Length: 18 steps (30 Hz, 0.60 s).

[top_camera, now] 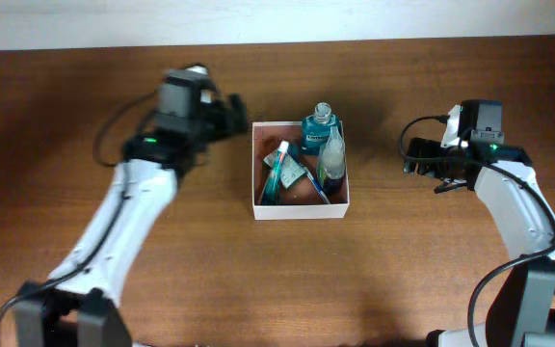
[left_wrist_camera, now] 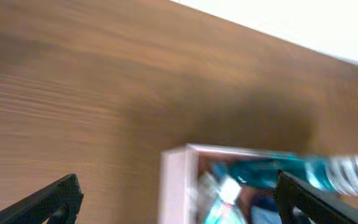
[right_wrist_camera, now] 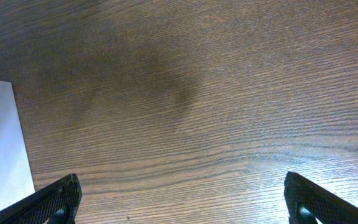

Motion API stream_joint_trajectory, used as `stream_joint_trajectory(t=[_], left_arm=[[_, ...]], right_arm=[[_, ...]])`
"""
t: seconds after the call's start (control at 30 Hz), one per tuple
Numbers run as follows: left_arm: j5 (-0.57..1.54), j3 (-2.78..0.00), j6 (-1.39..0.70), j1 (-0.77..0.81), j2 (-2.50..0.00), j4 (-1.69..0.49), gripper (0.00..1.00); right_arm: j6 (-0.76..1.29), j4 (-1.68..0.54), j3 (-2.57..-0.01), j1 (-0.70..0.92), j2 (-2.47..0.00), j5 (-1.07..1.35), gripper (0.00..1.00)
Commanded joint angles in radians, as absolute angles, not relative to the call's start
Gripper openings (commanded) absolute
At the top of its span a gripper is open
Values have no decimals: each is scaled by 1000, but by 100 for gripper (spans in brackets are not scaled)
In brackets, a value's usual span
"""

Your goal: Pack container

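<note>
The container (top_camera: 302, 211), a shallow white box with a reddish-brown floor, sits mid-table. Inside lie a teal bottle (top_camera: 320, 130), a clear bottle (top_camera: 332, 159) and a toothpaste tube (top_camera: 282, 169). My left gripper (top_camera: 234, 118) hovers just off the box's upper left corner. It is open and holds nothing. The blurred left wrist view shows its fingers (left_wrist_camera: 55, 199) spread wide over the container's wall (left_wrist_camera: 176, 180) and the teal bottle (left_wrist_camera: 278, 171). Right of the box, my right gripper (top_camera: 414, 156) is open over bare wood, its fingertips (right_wrist_camera: 48, 205) far apart and the container's side (right_wrist_camera: 2, 143) at the left edge.
The wooden table (top_camera: 85, 87) stretches around the box on all sides. A pale wall borders its far edge (top_camera: 277, 19). Both arm bases stand at the near corners.
</note>
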<state>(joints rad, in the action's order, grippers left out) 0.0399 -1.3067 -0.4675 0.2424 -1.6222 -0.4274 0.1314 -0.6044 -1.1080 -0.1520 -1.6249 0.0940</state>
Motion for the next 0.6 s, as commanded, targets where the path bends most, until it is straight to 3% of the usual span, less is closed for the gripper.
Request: stream_joint_trajectory(t=[0.0, 0.23, 0.57], left_arm=[[30, -1328, -439, 110, -1588, -486, 99], [30, -1328, -439, -11, -1588, -566, 99], [30, -1328, -439, -16, -1588, -586, 99]], right_arm=[[133, -605, -1104, -157, -1626, 89, 99], [133, -605, -1104, -157, -1626, 89, 99], [133, -605, -1104, -157, -1626, 89, 99]])
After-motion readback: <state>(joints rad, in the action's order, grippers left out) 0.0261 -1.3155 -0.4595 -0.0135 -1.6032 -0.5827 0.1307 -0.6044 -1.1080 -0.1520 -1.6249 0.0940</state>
